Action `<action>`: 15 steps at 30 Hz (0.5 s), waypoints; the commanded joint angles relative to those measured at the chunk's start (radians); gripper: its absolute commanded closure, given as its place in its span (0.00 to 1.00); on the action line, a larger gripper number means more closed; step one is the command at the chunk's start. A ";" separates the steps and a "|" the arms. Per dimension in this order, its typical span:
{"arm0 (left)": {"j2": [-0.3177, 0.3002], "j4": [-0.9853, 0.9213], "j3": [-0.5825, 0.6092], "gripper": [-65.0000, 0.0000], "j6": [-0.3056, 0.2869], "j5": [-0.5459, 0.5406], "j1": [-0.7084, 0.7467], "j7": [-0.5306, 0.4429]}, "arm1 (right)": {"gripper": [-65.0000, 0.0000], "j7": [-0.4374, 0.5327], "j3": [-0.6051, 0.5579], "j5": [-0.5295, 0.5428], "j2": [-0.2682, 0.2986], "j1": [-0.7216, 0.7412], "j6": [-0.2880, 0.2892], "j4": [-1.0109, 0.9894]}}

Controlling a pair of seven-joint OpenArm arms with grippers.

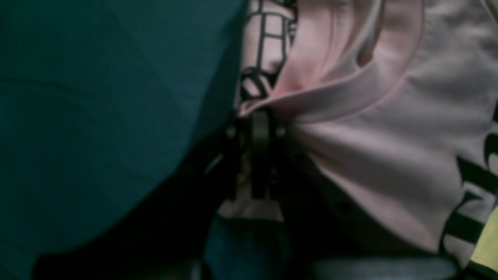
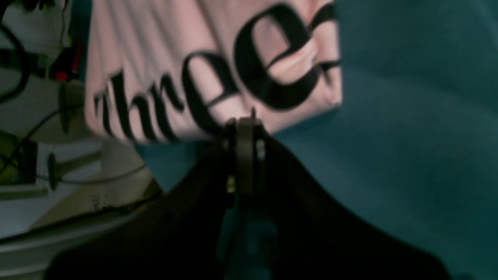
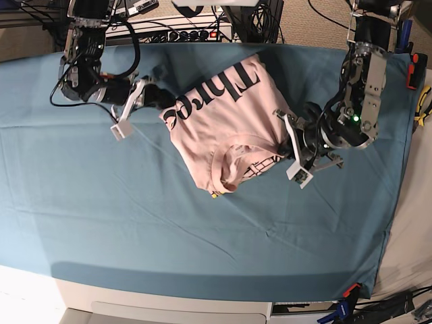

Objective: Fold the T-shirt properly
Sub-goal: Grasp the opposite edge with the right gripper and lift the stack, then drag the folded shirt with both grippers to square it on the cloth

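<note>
Folding is only partly done, judging by how the T-shirt [image 3: 226, 128] lies: it sits bunched in the far middle of the teal table cloth [image 3: 135, 223], print side up, with the black "Three" lettering [image 3: 212, 91] running slantwise and the collar [image 3: 236, 152] turned toward the near edge, where a bit of the cartoon print [image 3: 260, 165] peeks out from under a flap. The outline is a rough, skewed block with wrinkles across the chest, not a neat rectangle, so squaring and at least one more fold appear to remain. In the base view the right gripper [image 3: 160, 100] is at the shirt's left edge; its wrist view shows the jaws clenched together on the cloth's hem just below the lettering, and the fabric looks pinched there. The left gripper [image 3: 289, 138] is at the shirt's right side, and its wrist view shows the jaws clamped on a gathered ridge of pink fabric beside the collar, with pleats fanning out from the grip. Both arms thus hold opposite edges of the garment, well apart, as if ready to stretch or turn it.
</note>
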 commanded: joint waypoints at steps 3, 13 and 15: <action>-0.008 -0.007 -0.007 1.00 -0.001 -0.019 -0.043 -0.020 | 1.00 0.011 0.003 0.048 0.011 -0.019 0.006 0.070; -0.008 -0.060 -0.007 1.00 -0.025 -0.045 -0.113 -0.018 | 1.00 0.011 0.003 0.042 -0.045 -0.050 0.020 0.135; -0.008 -0.063 -0.007 1.00 -0.025 -0.052 -0.113 -0.018 | 1.00 0.011 0.003 0.008 -0.045 -0.040 0.020 0.135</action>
